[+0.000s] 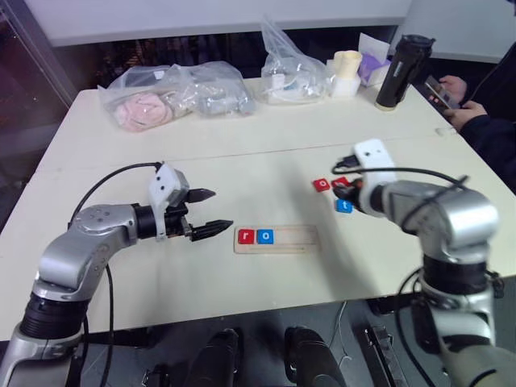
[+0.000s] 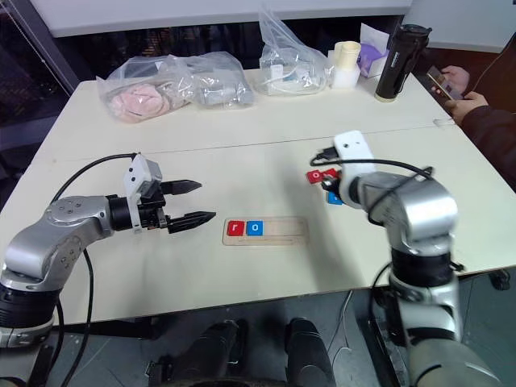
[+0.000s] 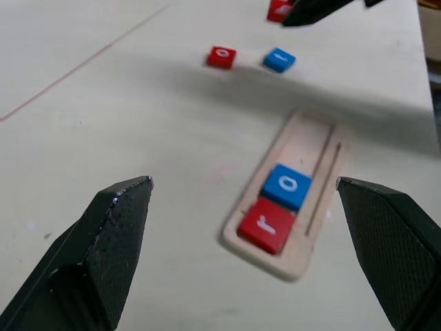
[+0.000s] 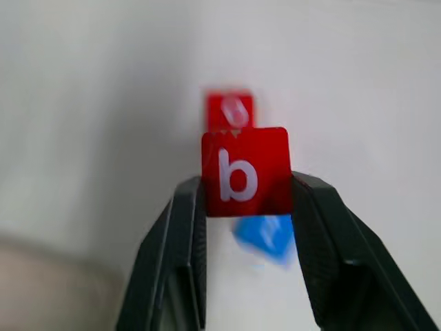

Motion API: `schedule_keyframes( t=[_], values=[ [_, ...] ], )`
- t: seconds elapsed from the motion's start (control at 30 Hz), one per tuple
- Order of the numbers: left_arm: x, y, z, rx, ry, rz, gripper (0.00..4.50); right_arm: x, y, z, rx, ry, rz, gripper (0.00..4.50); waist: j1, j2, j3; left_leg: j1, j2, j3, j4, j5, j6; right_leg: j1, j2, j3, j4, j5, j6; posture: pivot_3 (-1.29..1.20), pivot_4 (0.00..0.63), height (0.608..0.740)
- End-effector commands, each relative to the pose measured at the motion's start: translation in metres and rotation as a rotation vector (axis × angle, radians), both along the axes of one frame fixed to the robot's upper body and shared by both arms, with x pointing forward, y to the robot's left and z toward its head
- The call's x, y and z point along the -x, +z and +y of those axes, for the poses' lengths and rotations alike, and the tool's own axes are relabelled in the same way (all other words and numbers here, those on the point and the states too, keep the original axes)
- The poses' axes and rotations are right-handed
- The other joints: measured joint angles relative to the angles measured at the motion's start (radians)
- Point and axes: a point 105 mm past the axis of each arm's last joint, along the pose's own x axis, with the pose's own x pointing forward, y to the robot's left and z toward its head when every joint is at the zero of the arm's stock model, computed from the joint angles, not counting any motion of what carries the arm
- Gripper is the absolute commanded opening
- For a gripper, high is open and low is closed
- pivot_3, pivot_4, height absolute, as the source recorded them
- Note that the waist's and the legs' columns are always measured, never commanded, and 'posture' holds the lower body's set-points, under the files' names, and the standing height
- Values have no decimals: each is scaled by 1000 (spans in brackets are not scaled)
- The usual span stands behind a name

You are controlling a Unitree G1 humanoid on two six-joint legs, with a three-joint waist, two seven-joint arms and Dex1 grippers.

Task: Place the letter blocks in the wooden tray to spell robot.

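Note:
The wooden tray (image 1: 292,240) lies at the table's middle front. A red r block (image 1: 246,236) and a blue o block (image 1: 265,236) sit side by side at its left end. My right gripper (image 4: 246,181) is shut on a red b block (image 4: 244,172), held a little above the table to the right of the tray. Beneath it on the table lie a red o block (image 1: 322,185) and a blue t block (image 1: 344,205). My left gripper (image 1: 222,210) hovers open just left of the tray, with nothing between its fingers.
Clear plastic bags (image 1: 173,97) of items, a pale cup (image 1: 347,71) and a black bottle (image 1: 403,71) line the far side of the table. A person's hand with a phone (image 1: 445,90) is at the far right corner. A seam (image 1: 201,153) crosses the tabletop.

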Motion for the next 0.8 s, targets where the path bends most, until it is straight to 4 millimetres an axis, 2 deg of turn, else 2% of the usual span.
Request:
schedule_keyframes(
  t=[0.03, 0.1, 0.27, 0.4, 0.53, 0.67, 0.73, 0.77, 0.8],
  values=[
    [4, 6, 0, -13, -68, -38, 4500, 19, 8, -3, -6, 43, -51, 1123, 0, 0, 0, 0, 0, 0, 0, 0, 0, 0, 0, 0, 0, 0, 0, 0, 150, 740],
    [5, 5, 0, -13, -84, -37, 4500, 28, 3, -5, -11, 52, -42, 1123, 0, 0, 0, 0, 0, 1, 0, 0, 1, 1, -1, 0, -1, 0, 0, 0, 150, 740],
    [7, 5, -1, -37, -145, -54, 4500, 61, -40, -9, -27, -13, 48, 1123, 6, -1, 0, -1, 0, 0, -1, -2, 3, 1, -1, -1, -4, -1, 1, 0, 150, 740],
    [2, 7, -1, -36, -129, -68, 4500, 71, -62, -12, -39, -85, 102, 1123, 1, -1, 0, -1, -1, 1, 0, -2, 3, 1, -2, 0, -5, -1, 1, 0, 150, 740],
    [2, 7, 0, -38, -123, -68, 4500, 75, -68, -12, -43, -102, 120, 1123, 3, -1, 0, -1, 0, 1, 0, -2, 3, 2, -2, -1, -8, -1, 2, 0, 150, 740],
    [2, 7, 1, -36, -103, -68, 4500, 74, -64, -16, -12, -77, 126, 3056, 3, -1, 0, -1, 0, 1, 0, -2, 4, 2, -2, -1, -9, -1, 2, 0, 150, 740],
    [2, 7, 0, -33, -99, -66, 4500, 70, -47, -12, 79, 59, 112, 4075, 3, -1, 0, -1, 0, 2, 0, -2, 4, 3, -2, -1, -10, -1, 2, 0, 150, 740],
    [2, 7, 0, -31, -98, -65, 4500, 69, -39, -11, 125, 124, 109, 4487, 1, 1, 1, -1, 0, 2, 0, -2, 4, 3, -2, -1, -10, -1, 2, 0, 150, 740],
    [1, 7, 1, -31, -98, -65, 4500, 69, -34, -10, 156, 180, 113, 4487, 1, 0, 1, -1, 0, 3, 1, -2, 4, 3, -2, -1, -10, -2, 3, 0, 150, 740]
  ],
)
